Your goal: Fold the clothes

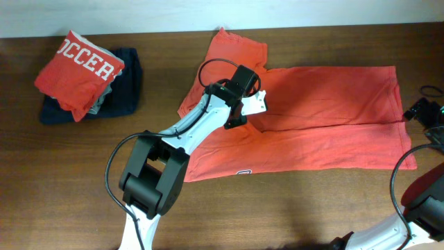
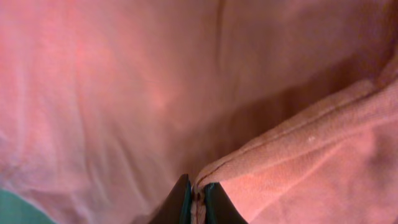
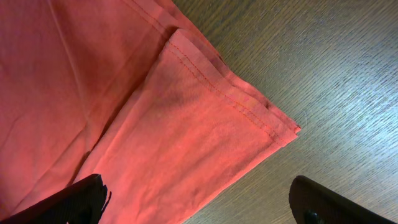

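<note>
The clothes, a coral-red T-shirt (image 1: 326, 111), lie spread across the wooden table (image 1: 69, 173), partly folded over along the middle. My left gripper (image 1: 236, 119) is down on the shirt's left part, near a sleeve. In the left wrist view the left gripper (image 2: 198, 202) is shut on a stitched hem edge of the shirt (image 2: 298, 155), with cloth pinched between its jaws. My right gripper (image 1: 429, 121) hovers at the shirt's right edge. In the right wrist view the right gripper (image 3: 199, 208) stands wide open over the layered hem corner of the shirt (image 3: 205, 130), with nothing between its fingers.
A folded red shirt with white lettering (image 1: 80, 69) lies on a dark navy folded garment (image 1: 128, 90) at the back left. Bare wood (image 3: 336, 74) lies past the shirt's corner. The table's back edge (image 1: 152, 30) runs along the top.
</note>
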`<state>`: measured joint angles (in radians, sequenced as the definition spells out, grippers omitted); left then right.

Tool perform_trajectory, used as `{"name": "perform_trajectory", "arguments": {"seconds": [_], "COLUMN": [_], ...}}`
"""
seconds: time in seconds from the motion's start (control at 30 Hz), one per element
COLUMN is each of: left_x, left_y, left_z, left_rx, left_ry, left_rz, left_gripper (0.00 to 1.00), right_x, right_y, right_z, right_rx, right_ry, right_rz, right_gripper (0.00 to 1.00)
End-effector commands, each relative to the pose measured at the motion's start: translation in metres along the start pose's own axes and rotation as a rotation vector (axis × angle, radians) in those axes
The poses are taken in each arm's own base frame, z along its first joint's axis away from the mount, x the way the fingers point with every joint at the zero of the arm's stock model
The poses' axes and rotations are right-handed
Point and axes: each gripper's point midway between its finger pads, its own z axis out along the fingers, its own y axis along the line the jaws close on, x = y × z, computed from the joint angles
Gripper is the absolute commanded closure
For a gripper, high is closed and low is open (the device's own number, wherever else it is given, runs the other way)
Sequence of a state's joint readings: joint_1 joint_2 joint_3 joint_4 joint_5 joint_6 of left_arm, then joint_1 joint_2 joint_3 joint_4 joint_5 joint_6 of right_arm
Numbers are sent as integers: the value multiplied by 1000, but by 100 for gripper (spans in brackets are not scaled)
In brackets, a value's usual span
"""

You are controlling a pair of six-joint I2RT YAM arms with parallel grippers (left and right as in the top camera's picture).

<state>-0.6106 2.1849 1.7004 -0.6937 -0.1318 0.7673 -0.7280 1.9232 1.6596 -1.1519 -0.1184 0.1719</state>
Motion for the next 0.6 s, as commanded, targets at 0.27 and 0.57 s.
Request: {"name": "perform_trajectory", "arguments": {"seconds": [0.27,0.57], "left_x": [-27,-41], "left_y": [5,8], "left_z": [-2,-3], "left_rx": [0,-5], "left_ry": [-113,-177], "left_rz": [10,7], "left_gripper": [87,86], "right_x": [-4,-4], "right_y": [0,0], "right_z": [-5,-5], "right_rx": [-7,-7], "right_ry": [-17,-17], "right_rz": [-4,-4], "right_gripper": [1,1]}}
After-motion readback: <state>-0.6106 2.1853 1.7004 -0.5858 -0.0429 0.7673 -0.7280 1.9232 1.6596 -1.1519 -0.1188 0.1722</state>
